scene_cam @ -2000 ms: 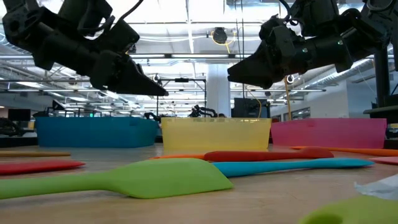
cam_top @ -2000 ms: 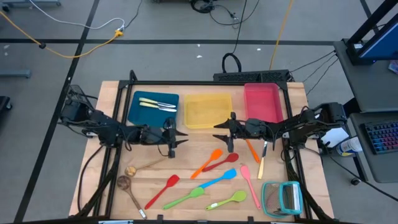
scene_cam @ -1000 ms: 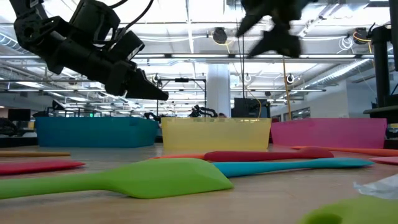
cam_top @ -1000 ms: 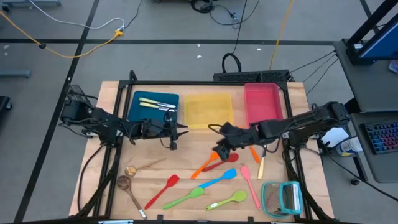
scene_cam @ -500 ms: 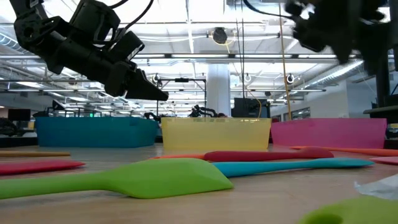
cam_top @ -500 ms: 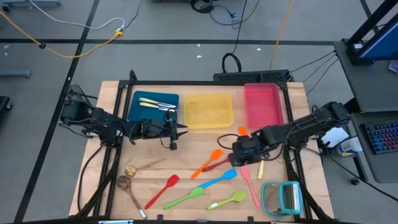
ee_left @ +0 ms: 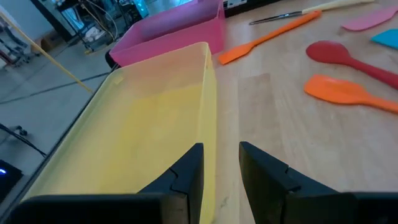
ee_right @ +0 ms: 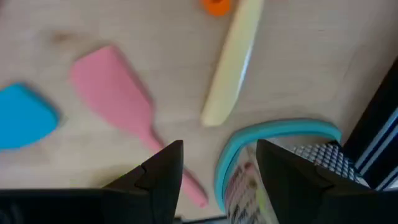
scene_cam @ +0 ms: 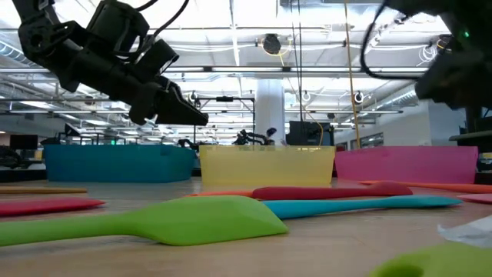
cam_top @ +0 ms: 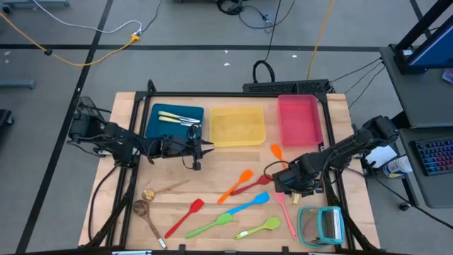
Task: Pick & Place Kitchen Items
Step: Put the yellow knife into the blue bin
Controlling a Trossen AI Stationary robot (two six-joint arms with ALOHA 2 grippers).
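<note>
Here the right gripper (cam_top: 291,185) is held low over the pink spatula (ee_right: 127,118), jaws about half open and empty, with the pale-handled knife (ee_right: 231,62) and the teal-framed rack (ee_right: 273,140) just beside. A wrong item could be nudged or pinched, since these lie so near. The left gripper (ee_left: 221,165), fingers narrowly apart and holding nothing, is parked by the yellow tray (cam_top: 236,126). Three trays are counted; some eleven kitchen items (cam_top: 244,206) are scattered on the table, and pale cutlery lies in the blue tray (cam_top: 174,122).
</note>
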